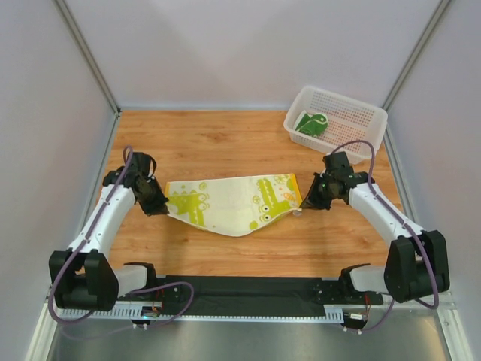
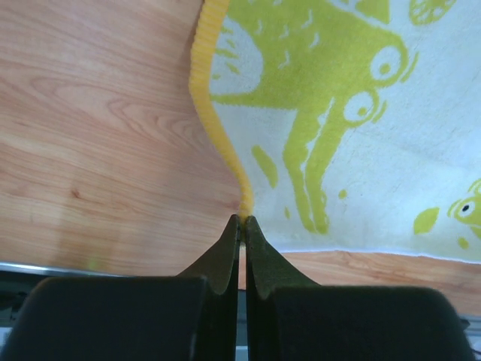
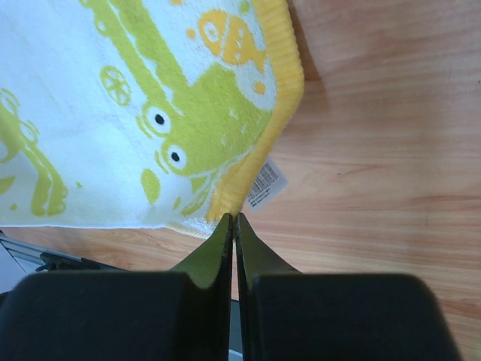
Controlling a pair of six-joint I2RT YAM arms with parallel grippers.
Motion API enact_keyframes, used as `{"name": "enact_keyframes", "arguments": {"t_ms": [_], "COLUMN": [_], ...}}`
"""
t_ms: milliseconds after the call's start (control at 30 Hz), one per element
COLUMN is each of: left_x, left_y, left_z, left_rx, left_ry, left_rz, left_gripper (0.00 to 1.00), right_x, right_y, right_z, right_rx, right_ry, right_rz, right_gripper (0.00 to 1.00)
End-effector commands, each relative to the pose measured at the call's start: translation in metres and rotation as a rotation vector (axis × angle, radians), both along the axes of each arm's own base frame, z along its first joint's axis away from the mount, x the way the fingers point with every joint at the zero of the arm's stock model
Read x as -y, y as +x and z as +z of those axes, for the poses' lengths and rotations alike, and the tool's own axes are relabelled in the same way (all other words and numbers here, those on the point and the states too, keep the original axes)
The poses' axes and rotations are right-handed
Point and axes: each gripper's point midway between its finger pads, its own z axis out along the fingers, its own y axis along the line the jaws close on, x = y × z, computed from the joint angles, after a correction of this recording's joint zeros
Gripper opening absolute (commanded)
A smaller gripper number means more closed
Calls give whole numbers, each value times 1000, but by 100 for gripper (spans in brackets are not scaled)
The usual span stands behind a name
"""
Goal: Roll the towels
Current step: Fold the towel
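- Your cream towel [image 1: 233, 203] lies spread open across the middle of the bench [image 1: 225, 143]. Its long side runs from the left edge toward the right edge.
- Its far side is fairly straight, while its near side sags in a curve toward the near edge.
- Your left gripper [image 1: 155, 201] sits at the towel's left end. In the left wrist view the fingertips [image 2: 225, 248] are pressed together with only a sliver between them. The yellow hem [image 2: 218, 128] runs straight into the tips, so you are pinching the cloth there.
- Your right gripper [image 1: 312, 197] sits at the towel's right end. In the right wrist view its fingertips [image 3: 218, 248] are likewise squeezed almost closed, meeting on the yellow border near that end's near corner.
- A small barcode label [image 3: 265, 183] sticks out from the border just beside those tips and hangs above the wood.
- Your green towel [image 1: 311, 122] lies bunched small inside the white basket [image 1: 353, 113]. The basket stands in the far right corner, and the cloth is well apart from both grippers.
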Motion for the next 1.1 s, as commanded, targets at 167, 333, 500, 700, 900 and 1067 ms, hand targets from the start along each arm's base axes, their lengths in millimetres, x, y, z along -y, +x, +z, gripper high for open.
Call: {"name": "enact_keyframes", "arguments": {"t_ms": [167, 333, 500, 700, 900, 1067], "left_x": [-21, -30, -34, -36, -48, -50], "left_y": [34, 56, 76, 94, 107, 116], "left_z": [16, 16, 18, 5, -4, -6], "left_rx": [-6, -21, -22, -69, -93, -102], "left_ry": [100, 130, 142, 159, 168, 172], "left_rz": [15, 26, 28, 17, 43, 42], "left_gripper": [0, 0, 0, 0, 0, 0], "right_x": [2, 3, 2, -1, -1, 1], "right_y": [49, 73, 89, 103, 115, 122], "right_z": [25, 24, 19, 12, 9, 5], "right_rx": [50, 39, 21, 4, -1, -11], "right_ry": [2, -7, -8, -10, -14, -18], "right_rz": [-6, -8, -9, -8, -15, -27], "right_gripper": [0, 0, 0, 0, 0, 0]}}
